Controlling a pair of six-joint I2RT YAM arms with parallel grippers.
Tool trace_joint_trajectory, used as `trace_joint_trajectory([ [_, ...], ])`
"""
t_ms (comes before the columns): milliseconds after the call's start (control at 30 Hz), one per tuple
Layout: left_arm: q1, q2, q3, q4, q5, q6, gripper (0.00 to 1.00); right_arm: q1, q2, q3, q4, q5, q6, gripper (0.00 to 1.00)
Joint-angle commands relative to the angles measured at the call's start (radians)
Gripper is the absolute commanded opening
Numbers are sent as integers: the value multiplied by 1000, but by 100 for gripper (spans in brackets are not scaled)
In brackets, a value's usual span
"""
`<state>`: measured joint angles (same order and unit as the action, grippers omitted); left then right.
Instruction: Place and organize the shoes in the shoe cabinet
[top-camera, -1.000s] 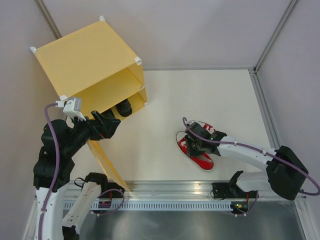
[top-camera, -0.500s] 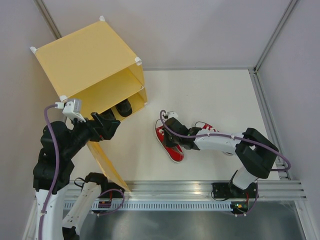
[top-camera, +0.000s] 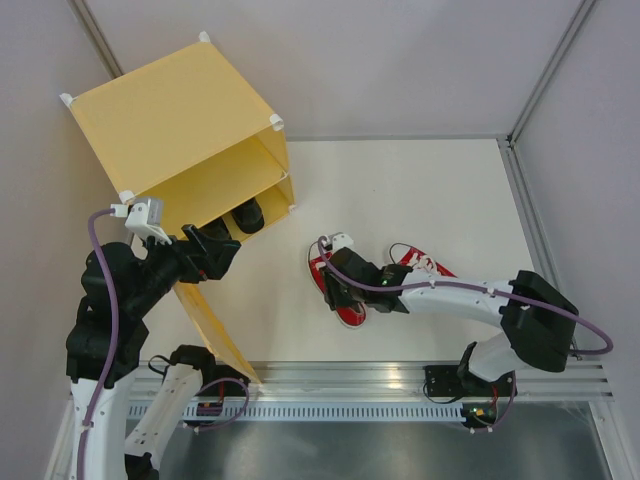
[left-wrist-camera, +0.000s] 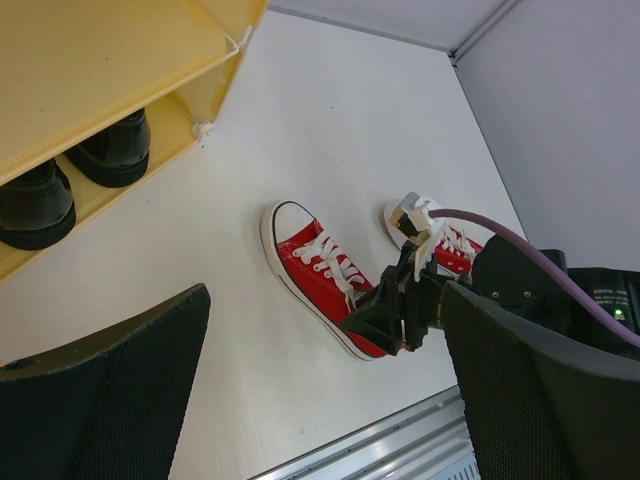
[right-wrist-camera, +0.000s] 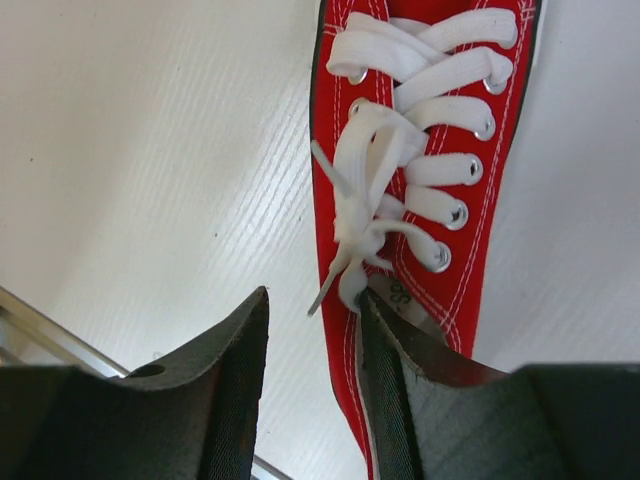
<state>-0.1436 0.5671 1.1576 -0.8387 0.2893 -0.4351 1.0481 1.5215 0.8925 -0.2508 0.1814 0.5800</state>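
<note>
One red sneaker (left-wrist-camera: 313, 265): toe at 11 o'clock toward shoe cabinet (top-camera: 170, 110), heel at 5.
Right gripper (right-wrist-camera: 313, 310): half-spread, astride the sneaker's heel-end collar.

Right arm (top-camera: 455, 290) outstretched, right fingers (right-wrist-camera: 215, 390) parted; left fingers (left-wrist-camera: 110, 390) wide apart.

Second sneaker (top-camera: 408, 254) (heel end) hidden behind right arm (top-camera: 450, 292).

A white tabletop (top-camera: 430, 190) with faint streaks is boxed in by plain pale grey walls (top-camera: 400, 60), which meet at metal corner posts (top-camera: 545, 75). An aluminium rail (top-camera: 330, 375) and a slotted strip (top-camera: 340, 411) run along its near edge, under soft, even light.
</note>
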Motion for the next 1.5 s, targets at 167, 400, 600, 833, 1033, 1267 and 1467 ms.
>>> trace_joint_trajectory([
  [167, 6, -7, -1, -53, -41, 7, 100, 9, -115, -92, -85, -52, -68, 47],
  [400, 6, -13, 1, -53, -35, 9, 100, 15, -95, -104, -100, -77, -71, 47],
  [600, 6, -10, 1, -51, -36, 6, 100, 30, -69, -104, -137, -97, -88, 45],
  [833, 6, -12, 2, -54, -33, 1, 100, 49, -29, -110, -134, -94, -103, 40],
  [1033, 6, -9, 7, -54, -33, -5, 100, 66, -4, -86, -134, -79, -132, 26],
  [1267, 6, -6, 24, -54, -35, -5, 100, 72, -29, -8, -189, -13, -203, 0],
  [1467, 6, 2, 36, -59, -41, -1, 100, 72, -125, 78, -219, -16, -318, 1],
])
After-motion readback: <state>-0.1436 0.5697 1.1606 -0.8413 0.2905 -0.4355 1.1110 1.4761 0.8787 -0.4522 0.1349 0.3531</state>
